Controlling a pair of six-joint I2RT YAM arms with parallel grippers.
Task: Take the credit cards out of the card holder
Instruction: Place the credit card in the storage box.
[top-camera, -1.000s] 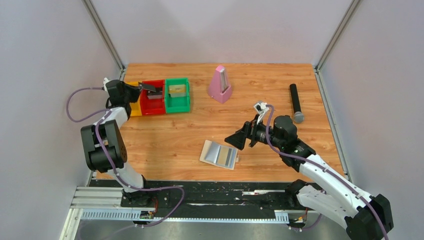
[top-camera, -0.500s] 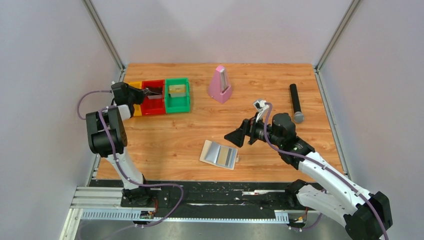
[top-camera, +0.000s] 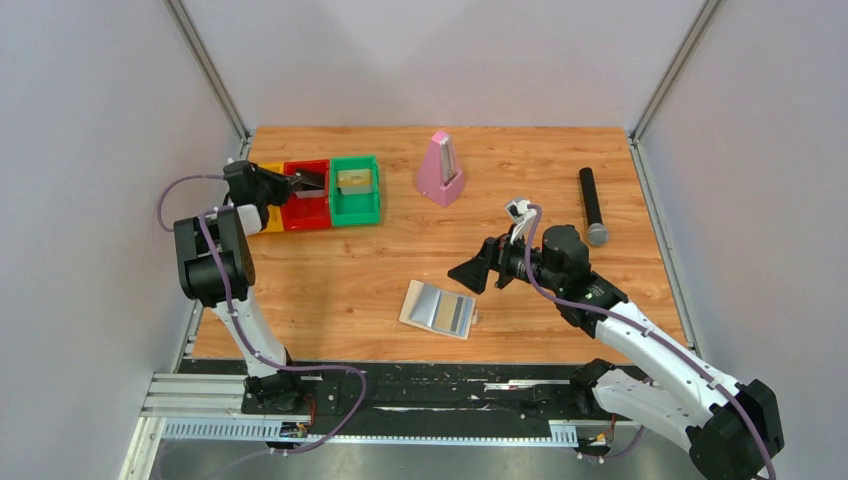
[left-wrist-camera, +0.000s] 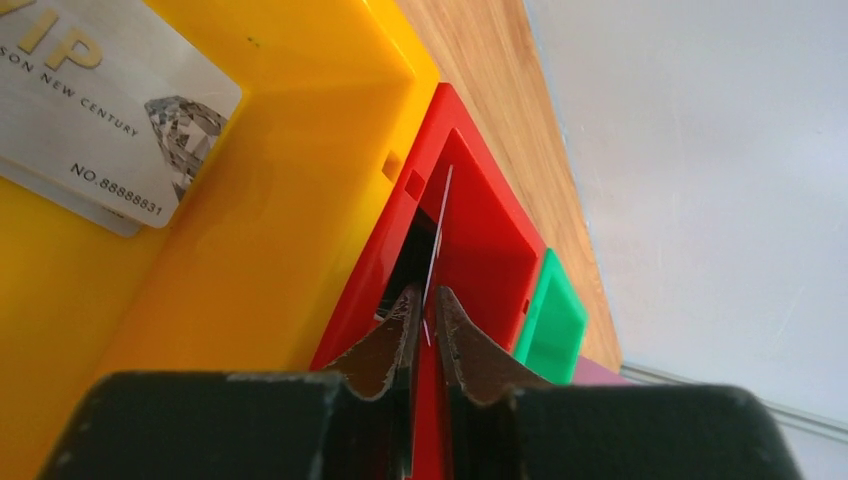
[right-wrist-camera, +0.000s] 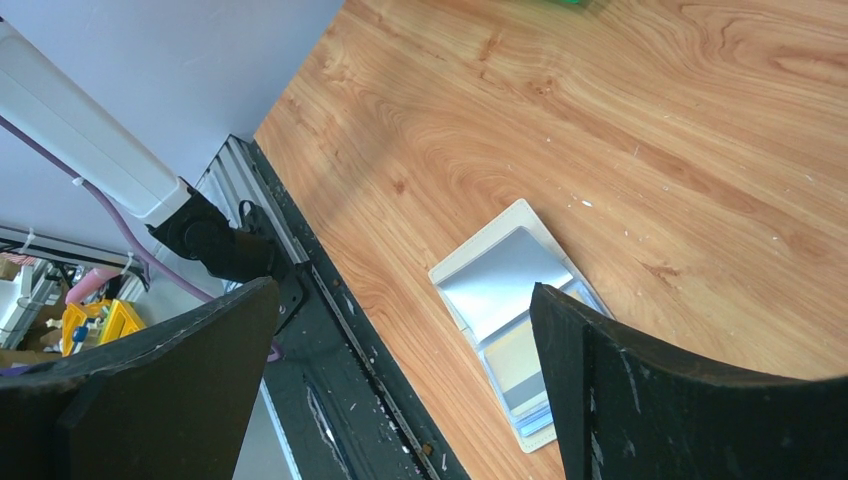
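Over at the far left of the worktop (top-camera: 340, 265), three plastic bins sit in a row touching one another: yellow bin (top-camera: 270, 216), red bin (top-camera: 305, 212), green bin (top-camera: 356, 217). The left tool (top-camera: 293, 183) hangs over the red one, reaching in from the yellow side. From its own camera, the left tool (left-wrist-camera: 425, 300) has its two brown pads almost together. The thin edge of the dark card (left-wrist-camera: 438, 225) stands upright between the tips and runs down into the red bin (left-wrist-camera: 480, 240). A sliver of gap shows beside the card, and I cannot tell whether the pads are pressing it or only flanking it. From above, the dark card (top-camera: 310, 182) shows as a grey slab tilted inside that bin.

The gold card (top-camera: 352, 180) lies in the green bin. A silver card (left-wrist-camera: 100, 110) printed "VIP" rests on the floor of the yellow bin (left-wrist-camera: 270, 200).

The card holder (top-camera: 438, 309) lies spread open and flat near the front edge of the worktop, well apart from the bins. One inner panel is pale blue and the other is banded in gold and grey. The right tool (top-camera: 470, 276) hovers just to the right of it, above the wood, with its jaws spread wide and nothing between them. Its own camera looks past the right tool (right-wrist-camera: 405, 290) down onto the card holder (right-wrist-camera: 500, 285).

Farther back stand a pink metronome (top-camera: 439, 170) and a black microphone (top-camera: 592, 207), which lies near the right edge.
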